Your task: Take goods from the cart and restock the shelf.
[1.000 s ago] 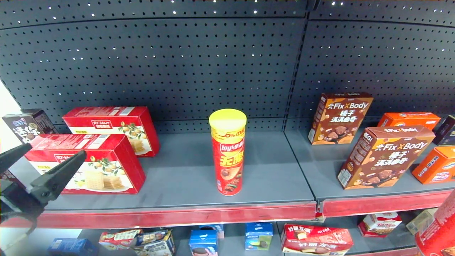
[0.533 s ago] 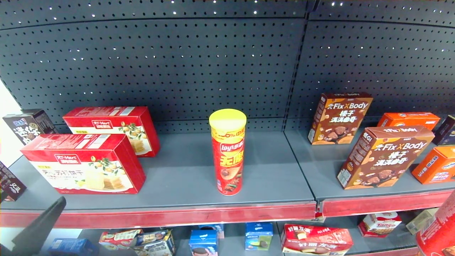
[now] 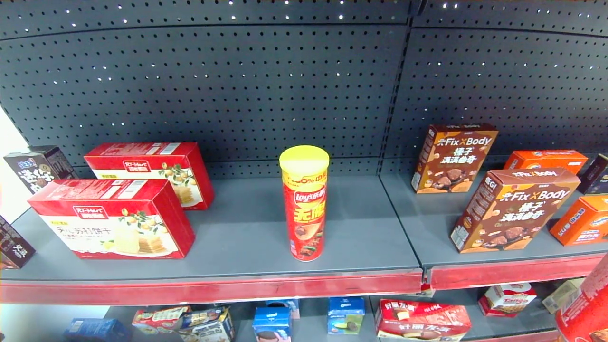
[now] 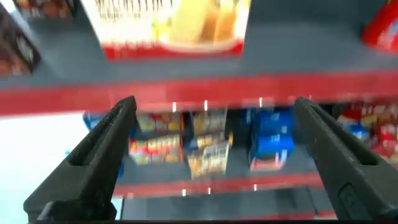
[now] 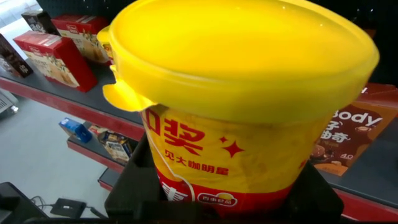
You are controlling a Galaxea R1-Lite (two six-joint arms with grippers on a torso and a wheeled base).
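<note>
I read the right claw (image 5: 221,196) as clamped on the held can (image 5: 236,124): its dark fingers (image 5: 134,186) press against both sides of the can's upper body. The held can stands upright. It has a yellow lid (image 5: 242,56) and a red-and-yellow label with large characters and a small star, and its lower end sticks out below the fingers. It sits out in front of the shelf (image 3: 237,237), not on it. The left claw (image 4: 214,102) is spread apart with nothing between its fingers. It faces the shelf's red front edge and the lower shelf (image 4: 205,183), where I cannot identify the goods individually. Count on the shelf, head view:

- One standing can (image 3: 304,204) with a yellow lid and a red printed label, upright near the front edge at mid-shelf.
- Two red boxes (image 3: 114,221) (image 3: 152,173) at the left, one behind the other, each with a white label panel and a picture of crackers.
- Two brown boxes (image 3: 515,209) (image 3: 453,156) right of the shelf joint, each with light lettering and pictured biscuits.
- Two orange boxes (image 3: 546,160) (image 3: 582,221) farther right, the front one cut off by the frame.
- Three dark boxes (image 3: 38,166) (image 3: 12,247) (image 3: 599,175), two at the left edge and one at the right, each partly cut off.

The lower shelf holds one long red box (image 3: 422,320) and at least three blue boxes (image 3: 270,325). Other packs there are partly hidden under the shelf above. A perforated back panel (image 3: 213,95) closes the rear.
</note>
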